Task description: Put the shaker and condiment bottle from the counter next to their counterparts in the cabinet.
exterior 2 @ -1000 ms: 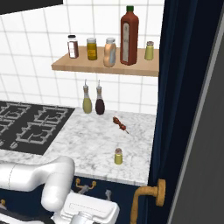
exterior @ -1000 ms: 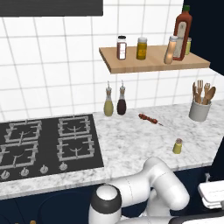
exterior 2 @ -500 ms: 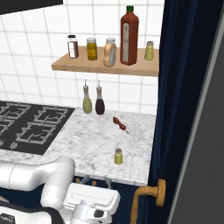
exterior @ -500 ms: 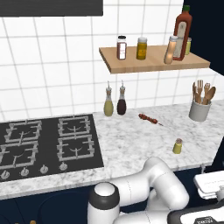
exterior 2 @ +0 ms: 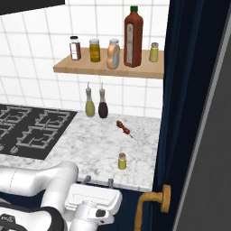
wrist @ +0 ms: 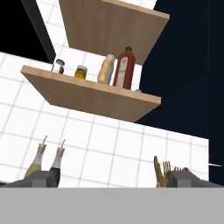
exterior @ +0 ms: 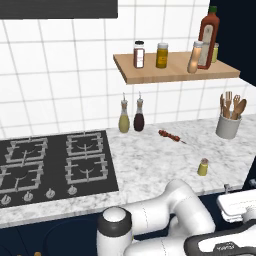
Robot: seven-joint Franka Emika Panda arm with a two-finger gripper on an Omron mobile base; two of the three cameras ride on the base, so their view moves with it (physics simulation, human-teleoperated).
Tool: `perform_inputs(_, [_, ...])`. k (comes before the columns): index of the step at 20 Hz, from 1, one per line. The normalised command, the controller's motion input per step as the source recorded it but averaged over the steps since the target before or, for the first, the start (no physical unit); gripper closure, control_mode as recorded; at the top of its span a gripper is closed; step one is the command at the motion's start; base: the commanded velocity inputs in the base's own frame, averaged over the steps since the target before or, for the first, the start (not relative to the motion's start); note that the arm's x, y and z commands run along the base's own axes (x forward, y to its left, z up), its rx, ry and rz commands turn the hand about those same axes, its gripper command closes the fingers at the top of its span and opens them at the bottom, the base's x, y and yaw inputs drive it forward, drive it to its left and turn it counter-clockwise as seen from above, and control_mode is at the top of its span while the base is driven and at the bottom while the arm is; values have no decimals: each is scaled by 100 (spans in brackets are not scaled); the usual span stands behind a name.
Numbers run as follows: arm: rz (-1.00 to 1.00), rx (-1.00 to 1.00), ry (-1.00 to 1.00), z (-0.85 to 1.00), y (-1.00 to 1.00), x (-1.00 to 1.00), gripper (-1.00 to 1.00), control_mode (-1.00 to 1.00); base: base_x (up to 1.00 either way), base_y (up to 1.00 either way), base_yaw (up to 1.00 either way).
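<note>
The tiny yellow-green shaker (exterior: 202, 167) (exterior 2: 122, 161) stands on the marbled counter (exterior: 150, 165) near its front right edge. The peach-orange condiment bottle (exterior: 195, 56) (exterior 2: 113, 54) (wrist: 105, 69) stands on the wooden shelf, the cabinet (exterior: 170, 71) (exterior 2: 90, 70), touching or nearly touching the tall red-brown bottle (exterior: 208, 34) (exterior 2: 133, 37). A twin shaker (exterior: 215, 52) (exterior 2: 154, 52) sits at the shelf's right end. My gripper (exterior: 240, 186) (exterior 2: 98, 181) (wrist: 114, 179) is open and empty, just below the counter's front edge, pointing up, nearer than the counter shaker.
Two spouted cruets (exterior: 131, 119) (exterior 2: 96, 106) stand by the tiled wall. A red-brown skewer (exterior: 170, 135) lies mid-counter and a utensil crock (exterior: 228, 125) stands at the far right. The black hob (exterior: 55, 160) is to the left. A navy cupboard with a gold handle (exterior 2: 153, 203) is at my right.
My hand has risen slightly toward the counter's front edge, jaws still open. Shaker, bottles and shelf items have not moved.
</note>
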Motion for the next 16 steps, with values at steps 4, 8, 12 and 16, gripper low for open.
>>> perform_inputs(4, [0, 0, 0, 0, 12, 33, -100, -100, 0, 0, 0])
perform_inputs(8, [0, 0, 0, 0, 9, 48, -100, -100, 0, 0, 0])
perform_inputs(12, [0, 0, 0, 0, 7, 52, -100, -100, 0, 0, 0])
perform_inputs(16, [0, 0, 1, 0, 4, 47, -100, -100, 0, 0, 0])
